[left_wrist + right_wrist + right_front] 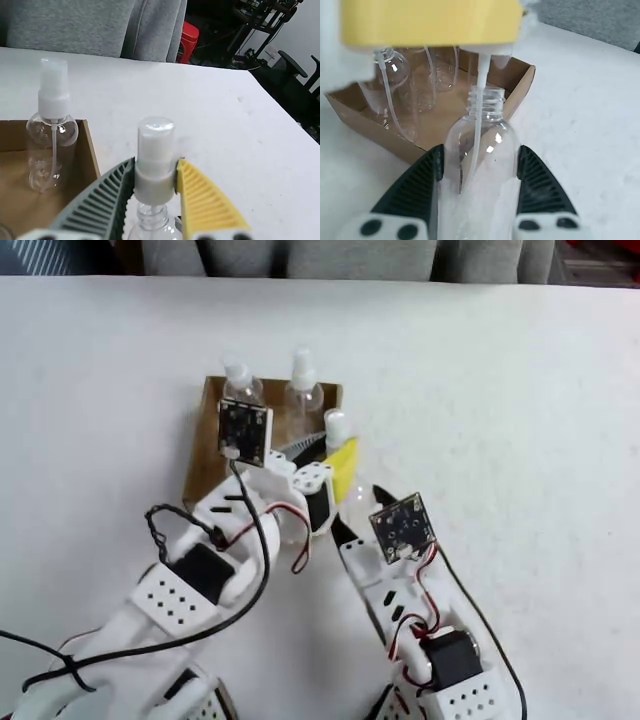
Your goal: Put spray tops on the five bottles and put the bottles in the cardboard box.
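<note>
while upright, bottle (pixel 492 145), neck up toward spray top (pixel 155 165)

Bright even light, table (pixel 520 390) glaring white, shadows soft and faint

**High view:** fixed overhead station, looking steeply down on the tabletop (pixel 520 390) from moderate range. Both arms enter from 6 o'clock, and the cardboard box (pixel 203 455) lies toward 11 o'clock of centre.

**Left wrist view:** mounted close behind the left arm's jaws, sighting low along them and out across the tabletop to the room beyond.

**Right wrist view:** mounted close behind the right arm's jaws, facing the box at short range.

**Overlap:** all three views share the box's edge, the bottle (pixel 480 145) and the spray top (pixel 155 150) beside it.
</note>
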`<state>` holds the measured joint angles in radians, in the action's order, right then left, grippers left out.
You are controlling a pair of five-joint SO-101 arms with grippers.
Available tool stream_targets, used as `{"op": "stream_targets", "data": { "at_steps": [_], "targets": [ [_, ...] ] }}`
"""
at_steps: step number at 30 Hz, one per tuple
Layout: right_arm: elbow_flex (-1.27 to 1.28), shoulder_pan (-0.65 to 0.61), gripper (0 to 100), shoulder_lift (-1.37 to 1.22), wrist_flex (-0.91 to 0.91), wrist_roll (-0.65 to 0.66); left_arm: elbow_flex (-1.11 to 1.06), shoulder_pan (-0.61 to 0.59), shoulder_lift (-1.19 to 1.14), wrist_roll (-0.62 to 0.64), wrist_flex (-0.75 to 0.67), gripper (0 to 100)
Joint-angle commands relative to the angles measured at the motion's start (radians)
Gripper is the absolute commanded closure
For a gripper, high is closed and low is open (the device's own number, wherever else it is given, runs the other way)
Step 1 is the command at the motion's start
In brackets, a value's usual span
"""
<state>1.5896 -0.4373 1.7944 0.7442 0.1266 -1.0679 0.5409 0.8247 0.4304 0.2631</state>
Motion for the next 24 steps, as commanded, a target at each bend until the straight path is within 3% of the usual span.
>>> {"op": "stream_targets", "data": {
  "at_steps": [1, 20, 24],
  "targets": [
    [-0.061, -0.004, 98.3, 0.012, 0.028, -0.005, 0.006, 0.031, 0.019, -0.011, 0.003, 96],
    [-0.107, -0.002, 98.3, 0.012, 0.088, 0.034, 0.038, 0.042, -0.107, -0.014, -0.017, 96],
    [-0.107, -0.001, 98.3, 0.012, 0.088, 0.034, 0.034, 0.064, -0.107, -0.092, -0.017, 90]
  ]
}}
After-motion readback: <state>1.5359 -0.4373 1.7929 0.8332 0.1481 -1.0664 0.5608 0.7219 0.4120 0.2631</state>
